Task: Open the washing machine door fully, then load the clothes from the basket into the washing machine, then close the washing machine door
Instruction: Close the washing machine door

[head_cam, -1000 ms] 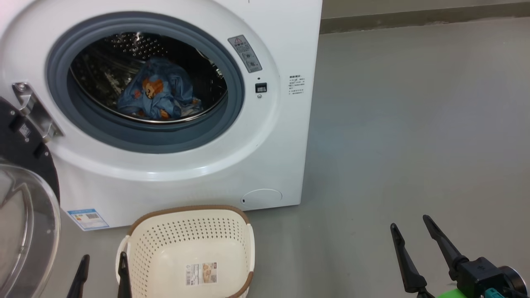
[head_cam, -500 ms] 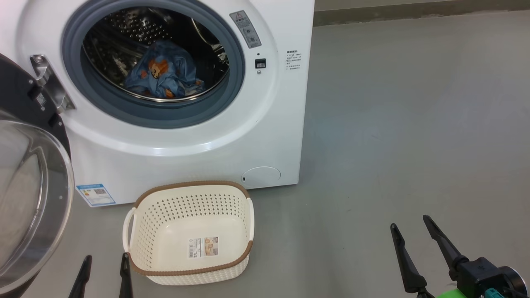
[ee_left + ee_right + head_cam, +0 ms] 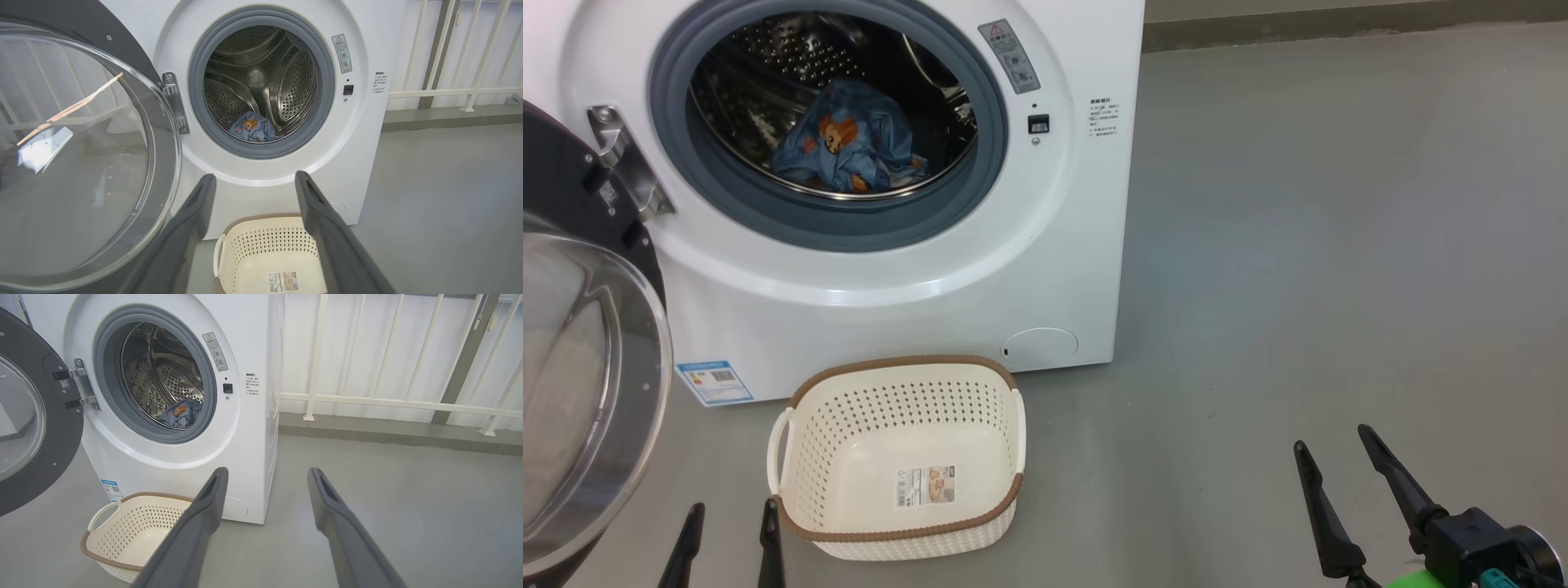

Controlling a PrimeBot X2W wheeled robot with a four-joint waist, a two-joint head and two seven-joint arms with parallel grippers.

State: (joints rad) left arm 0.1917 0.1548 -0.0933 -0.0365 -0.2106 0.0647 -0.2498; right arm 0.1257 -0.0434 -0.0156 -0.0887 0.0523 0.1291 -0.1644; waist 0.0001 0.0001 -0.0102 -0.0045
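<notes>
Fingers (image 3: 686,543) of the left gripper (image 3: 731,506) rise from the bottom edge, spread apart with nothing between them, their lower lengths cut off by the frame. At far left the washing machine door (image 3: 596,384) hangs swung wide open on a steel hinge (image 3: 625,163). Its glossy black rim and bulging clear glass bowl are partly cut off by the left edge, and reflections in the glass blur what lies behind it.

Next comes the washing machine (image 3: 890,286), a smooth white box on a plain grey floor (image 3: 1298,245). A grey-blue rubber gasket (image 3: 849,233) rings the perforated steel drum (image 3: 768,73). The clothes (image 3: 849,147) lie inside the drum at its bottom, crumpled light blue fabric with orange figures; whether this is one bundle or two cannot be told. A blue energy sticker (image 3: 714,382) and a round filter cap (image 3: 1040,347) sit low on the front.

Just before the machine stands the basket (image 3: 898,361), cream perforated plastic with a brown woven-look rim, a label sticker (image 3: 925,487) on its floor.

Well to the right, over bare floor, the right gripper (image 3: 1331,437) holds its two fingers parted on nothing. From the right wrist, a white railing (image 3: 388,402) runs behind the machine.
</notes>
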